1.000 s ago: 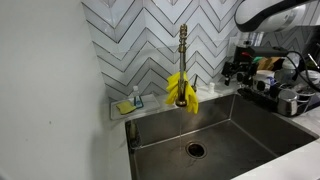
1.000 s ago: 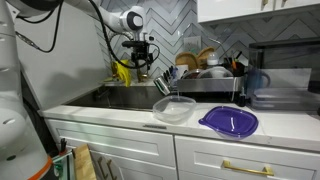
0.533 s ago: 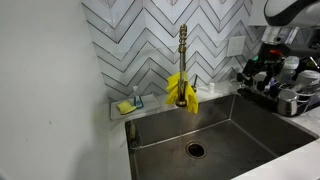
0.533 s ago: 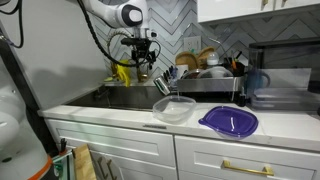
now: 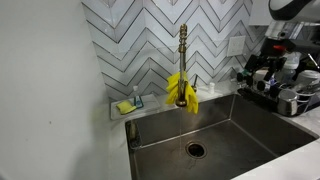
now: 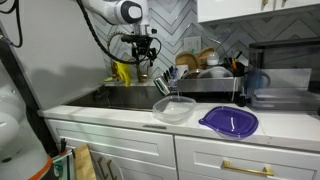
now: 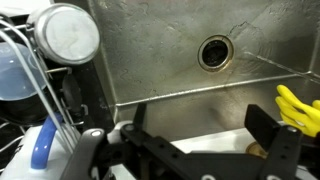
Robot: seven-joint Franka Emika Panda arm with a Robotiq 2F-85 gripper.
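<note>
1. Claw (image 6: 143, 68) hangs above the sink (image 5: 205, 125), at the end nearest the rack (image 6: 205, 76). Its jaws stand wide apart with nothing between them.
2. Rack, the closest thing to the claw, sits on the counter (image 6: 280, 120) just beside the basin, packed with dishes. In the wrist view, what looks like a round steel lid (image 7: 66, 35) and some wire bars crowd the frame's edge.
3. Drain (image 7: 214, 52) lies in the bare basin floor, well apart from the claw.
4. Faucet (image 5: 183, 50) rises at the tiled back wall with yellow gloves (image 5: 181, 90) draped over it. A sponge (image 5: 125, 106) rests on the ledge at the far corner.
5. Out on the counter, a clear bowl (image 6: 174, 109) and a purple lid (image 6: 229, 121) sit near each other, away from the arm.
6. Spread fingers so near the rack's wires look like the main hazard. A sideways drift could hook a bar or nudge a dish, and stacked ware could topple into the sink.
7. A straight descent here leads into the open basin rather than onto its rim, though the wrist view shows the edge close by.
8. A swing toward the faucet could snag a glove, which shows close by one finger in the wrist view.
</note>
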